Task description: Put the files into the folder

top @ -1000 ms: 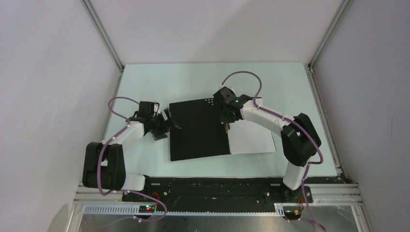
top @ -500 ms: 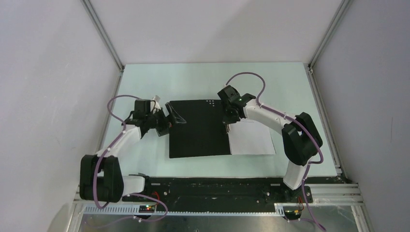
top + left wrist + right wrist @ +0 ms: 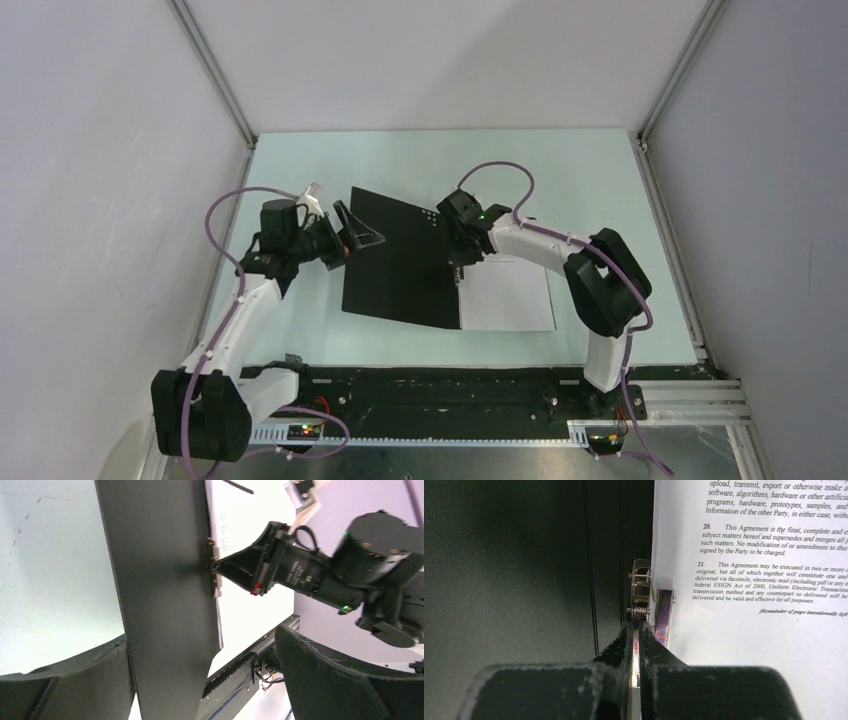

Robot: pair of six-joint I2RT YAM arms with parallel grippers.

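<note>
**Top external view: folder open mid-table, sheets at the clip**

The folder (image 3: 400, 265) shows its black inside, and its left cover appears tilted up. The files (image 3: 508, 300) lie on its right half. The right gripper (image 3: 458, 274), fingers pressed together, bears on the metal clip (image 3: 641, 592), probably to work it. The left gripper (image 3: 360, 230) stands spread astride the cover's edge, holding nothing. The table (image 3: 560, 170) is pale green and the walls (image 3: 100, 150) are white.

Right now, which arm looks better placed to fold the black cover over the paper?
Left, probably. The left gripper is open with its fingers either side of the free edge of the folder, so it could swing that cover. The right gripper is shut on the metal clip beside the sheet.
</note>
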